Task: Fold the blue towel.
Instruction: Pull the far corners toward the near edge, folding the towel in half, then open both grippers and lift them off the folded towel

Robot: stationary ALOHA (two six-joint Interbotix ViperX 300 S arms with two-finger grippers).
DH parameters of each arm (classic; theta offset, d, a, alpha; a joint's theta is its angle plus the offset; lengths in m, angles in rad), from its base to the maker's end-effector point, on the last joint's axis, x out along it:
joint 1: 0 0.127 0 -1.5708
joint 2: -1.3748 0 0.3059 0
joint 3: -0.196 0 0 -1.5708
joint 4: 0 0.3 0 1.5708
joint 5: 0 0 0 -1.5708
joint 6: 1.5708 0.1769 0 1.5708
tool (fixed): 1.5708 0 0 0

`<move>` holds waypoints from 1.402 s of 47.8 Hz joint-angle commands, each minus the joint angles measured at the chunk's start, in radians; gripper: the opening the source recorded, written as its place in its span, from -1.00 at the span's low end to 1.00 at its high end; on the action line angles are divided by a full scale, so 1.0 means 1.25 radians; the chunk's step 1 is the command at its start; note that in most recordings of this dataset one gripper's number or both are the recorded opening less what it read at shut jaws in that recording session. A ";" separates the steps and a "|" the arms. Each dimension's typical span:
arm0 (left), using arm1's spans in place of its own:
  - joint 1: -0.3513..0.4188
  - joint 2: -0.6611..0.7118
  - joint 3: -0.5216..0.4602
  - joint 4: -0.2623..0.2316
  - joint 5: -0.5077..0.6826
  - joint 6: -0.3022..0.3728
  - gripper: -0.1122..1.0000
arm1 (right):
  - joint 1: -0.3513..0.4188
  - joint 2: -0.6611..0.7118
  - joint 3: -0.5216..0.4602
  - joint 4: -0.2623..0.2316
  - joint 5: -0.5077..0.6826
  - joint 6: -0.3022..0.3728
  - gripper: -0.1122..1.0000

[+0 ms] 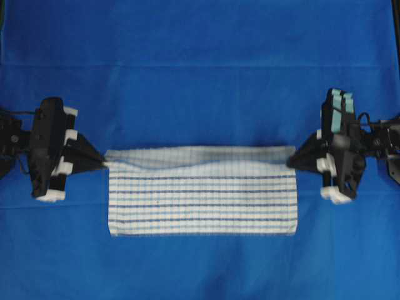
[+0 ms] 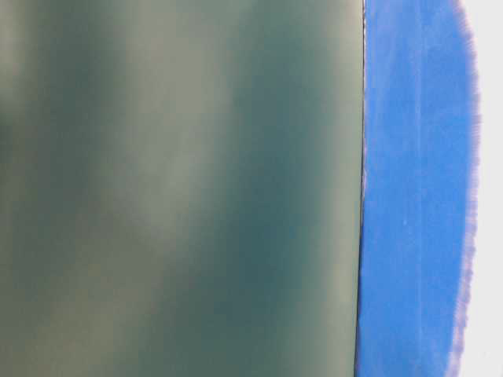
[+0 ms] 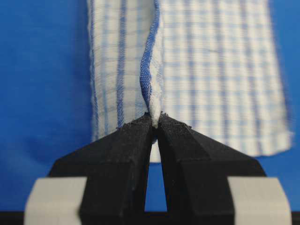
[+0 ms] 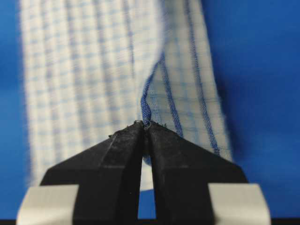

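Note:
The blue towel [image 1: 201,197], white with thin blue check stripes, lies at the middle of the table in the overhead view, its far edge lifted and stretched between the two grippers. My left gripper [image 1: 102,164] is shut on the towel's far left corner; the left wrist view shows the pinched hem [image 3: 153,96] between its black fingertips [image 3: 136,136]. My right gripper [image 1: 290,161] is shut on the far right corner; the right wrist view shows the hem [image 4: 149,101] clamped at its tips [image 4: 164,136]. The near edge of the towel rests flat.
A plain solid-blue covering [image 1: 200,69] spreads over the whole table. The table-level view shows only a blurred grey-green surface [image 2: 181,188] and a strip of the blue covering [image 2: 416,196].

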 commanded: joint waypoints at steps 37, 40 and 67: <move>-0.140 0.131 -0.074 0.000 -0.010 -0.096 -0.74 | 0.194 0.123 -0.080 0.001 0.007 0.119 -0.70; -0.140 0.131 -0.072 0.000 -0.010 -0.096 -0.73 | 0.195 0.125 -0.082 0.002 0.015 0.120 -0.70; -0.081 0.083 -0.074 0.001 -0.002 -0.099 0.43 | 0.156 0.112 -0.082 -0.027 0.088 0.163 0.26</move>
